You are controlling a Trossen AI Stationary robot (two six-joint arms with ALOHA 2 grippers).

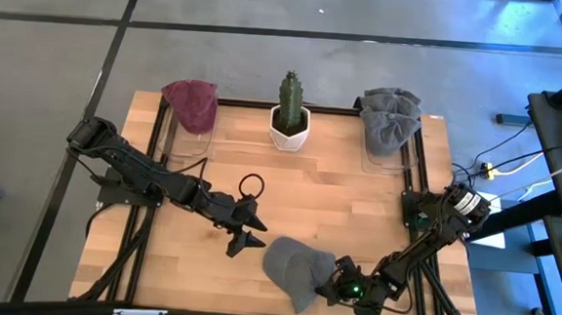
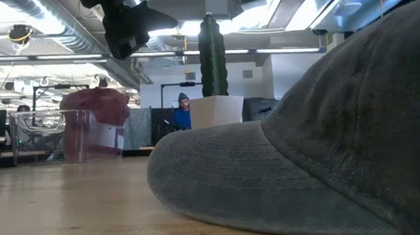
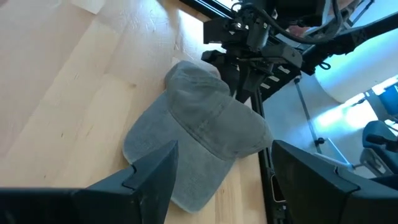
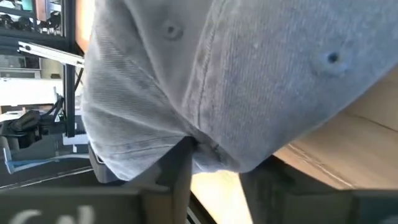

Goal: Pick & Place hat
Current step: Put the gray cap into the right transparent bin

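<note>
A grey cap [image 1: 292,268] lies on the wooden table near its front edge, crown up and brim flat on the wood; it fills the right of the low view [image 2: 330,146]. My right gripper [image 1: 335,286] is at the cap's right side, closing on the crown's lower edge. My left gripper [image 1: 247,236] hovers open and empty just left of the cap, which shows ahead of its fingers [image 3: 199,130]. My right gripper is closing around the lower edge of the cap's crown [image 4: 208,152], its two fingers still apart. The fingers [image 3: 239,78] come slanting down from the table's right side. The cap rests on the table.
A maroon cap [image 1: 191,103] sits on a clear stand at the back left. Another grey cap [image 1: 391,120] sits on a clear stand at the back right. A cactus in a white pot [image 1: 288,119] stands between them. Bare wood lies mid-table.
</note>
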